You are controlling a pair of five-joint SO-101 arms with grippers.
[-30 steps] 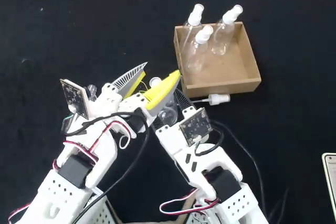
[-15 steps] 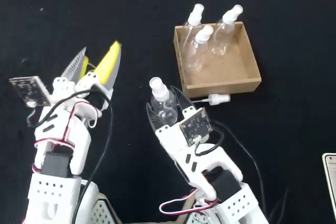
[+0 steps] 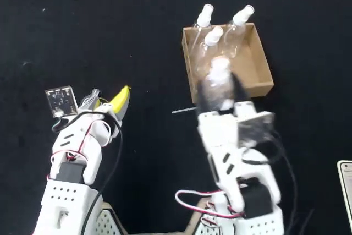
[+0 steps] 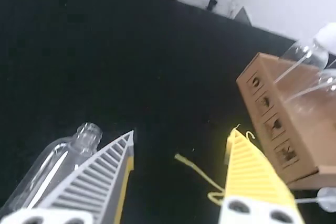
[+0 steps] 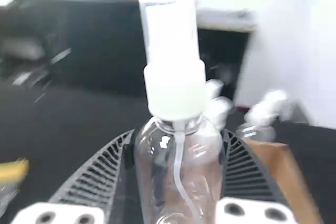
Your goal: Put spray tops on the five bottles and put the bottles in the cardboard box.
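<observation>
My right gripper (image 3: pixel 220 89) is shut on a clear bottle (image 3: pixel 219 78) with a white spray top, held upright over the near wall of the cardboard box (image 3: pixel 265 67). In the right wrist view the bottle (image 5: pixel 176 156) stands between the black fingers (image 5: pixel 100 174). Three capped bottles (image 3: pixel 206 53) lean inside the box. My left gripper (image 3: pixel 110 96) hangs open at the near left, next to an uncapped bottle (image 4: pixel 55 161) lying beside its grey finger (image 4: pixel 102 179). A loose spray top's thin tube (image 3: pixel 183 111) pokes out beside the right arm.
The table is covered in black cloth. The left wrist view has the box's brown side (image 4: pixel 273 124) at the far right of the left gripper (image 4: pixel 181 135). A white object (image 3: pixel 345 188) lies at the table's right edge.
My right gripper has carried the capped bottle from the table's middle up to the box's near wall. My left gripper swung left and drew back toward the near side.
</observation>
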